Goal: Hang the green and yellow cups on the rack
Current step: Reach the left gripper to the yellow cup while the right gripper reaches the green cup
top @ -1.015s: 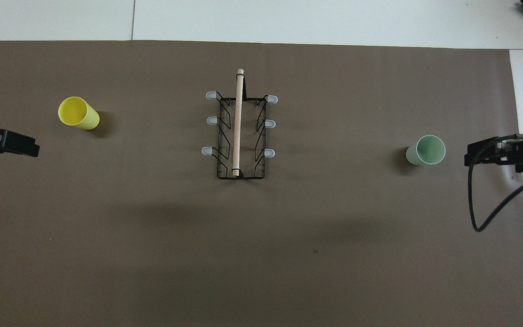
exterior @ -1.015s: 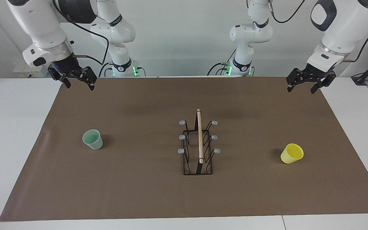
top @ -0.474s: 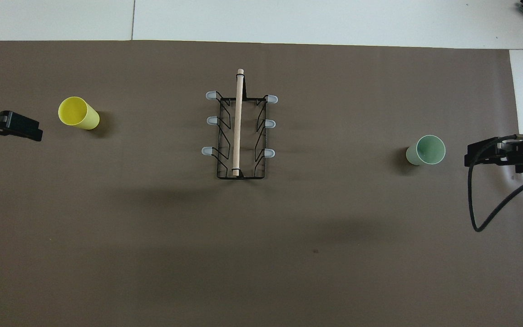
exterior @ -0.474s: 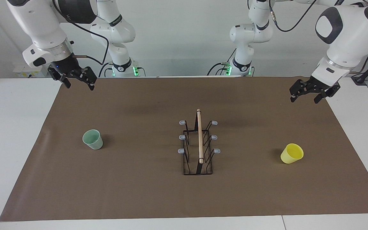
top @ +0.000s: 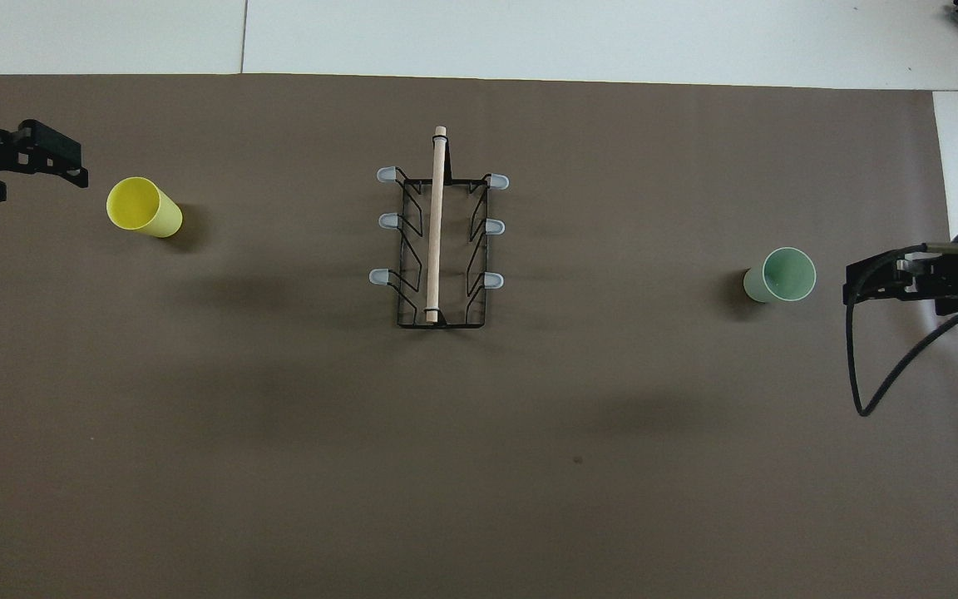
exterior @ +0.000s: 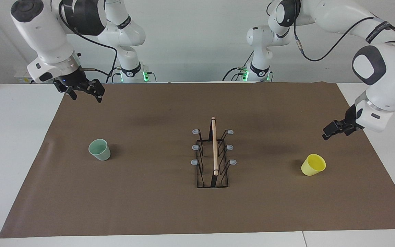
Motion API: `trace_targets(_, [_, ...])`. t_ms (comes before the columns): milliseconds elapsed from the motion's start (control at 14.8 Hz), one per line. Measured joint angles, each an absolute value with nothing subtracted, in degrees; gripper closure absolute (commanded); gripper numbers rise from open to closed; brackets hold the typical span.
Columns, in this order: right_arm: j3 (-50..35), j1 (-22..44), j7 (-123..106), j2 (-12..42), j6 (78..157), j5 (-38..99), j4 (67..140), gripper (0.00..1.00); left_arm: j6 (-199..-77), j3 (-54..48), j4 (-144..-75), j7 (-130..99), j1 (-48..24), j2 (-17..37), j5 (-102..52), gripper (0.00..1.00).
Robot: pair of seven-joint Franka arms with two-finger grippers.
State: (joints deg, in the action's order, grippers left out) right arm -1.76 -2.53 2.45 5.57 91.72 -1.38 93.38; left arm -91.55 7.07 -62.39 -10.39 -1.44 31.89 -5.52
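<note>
A black wire rack (exterior: 213, 157) with a pale wooden rod and six grey-tipped prongs, all bare, stands mid-mat. The smooth, tapered yellow cup (exterior: 313, 165) sits upright just below and beside the left gripper (exterior: 331, 129), which hangs bent-wristed over the brown mat (exterior: 149, 206); its fingers stand wide open. A second ago it was up by the mat's corner. The mint green cup (exterior: 99, 149) sits well apart from the right gripper (exterior: 85, 92), fingers spread, barely moved.
</note>
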Motion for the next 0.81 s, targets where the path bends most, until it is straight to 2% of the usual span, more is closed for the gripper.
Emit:
trace_targets(203, [-2.4,-2.6,-5.7,16.6,91.7,-1.4,84.4,0.0,-93.3,7.2,-59.4,-16.8,-0.5,36.9,-5.7,0.0])
trace_targets(338, [-2.8,-2.5,-14.2,22.2,92.8,-1.8,80.9,0.0,-95.6,8.6,-58.7,-18.1,-0.4,39.8,-5.7,0.0])
trace_targets(609, [-5.1,-0.9,-28.7,29.2,95.9,-12.8,79.4,0.0,-103.8,9.5,-58.5,-27.7,0.1,43.9,-6.2,0.0])
trace_targets(812, [-5.9,4.8,-34.7,32.9,96.1,-24.1,79.6,0.0,-104.8,9.8,-58.6,-38.6,2.0,44.9,-13.6,0.0])
